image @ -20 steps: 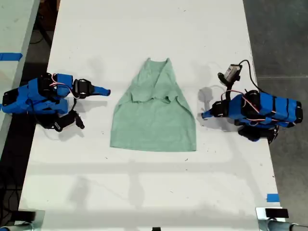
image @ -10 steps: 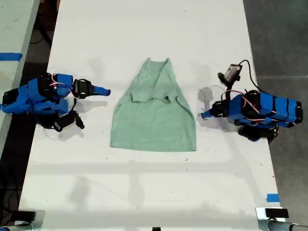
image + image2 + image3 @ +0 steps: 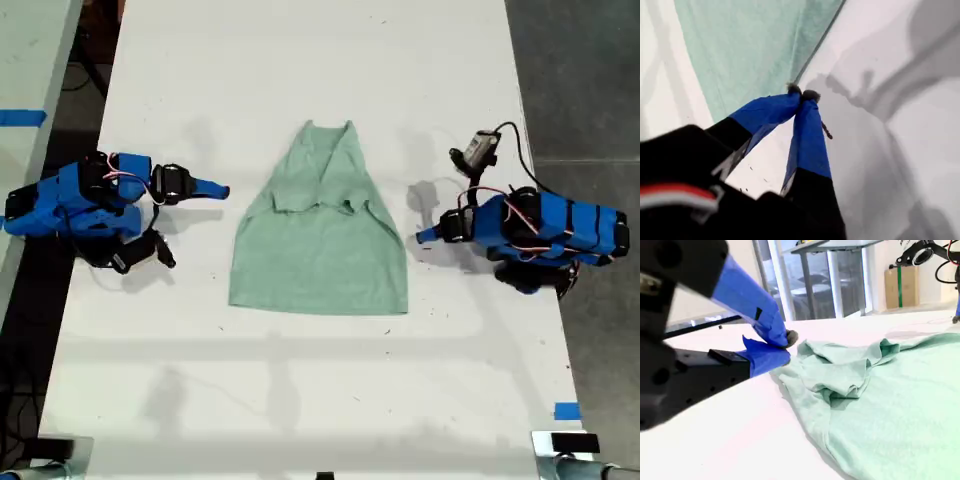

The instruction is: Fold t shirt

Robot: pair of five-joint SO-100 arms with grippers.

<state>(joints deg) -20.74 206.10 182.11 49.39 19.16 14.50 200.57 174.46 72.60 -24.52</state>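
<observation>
Shirt (image 3: pixel 318 245) flat mid-table (image 3: pixel 300 90), sleeves already folded in; thin, soft, limp, likely to slide and bunch; best pinched at hem corners. First gripper (image 3: pixel 801 93) and second gripper (image 3: pixel 785 346) both closed, empty, just beside the shirt's edges.

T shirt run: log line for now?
t shirt partly folded on table | my first gripper shut, empty | my second gripper shut, empty
</observation>
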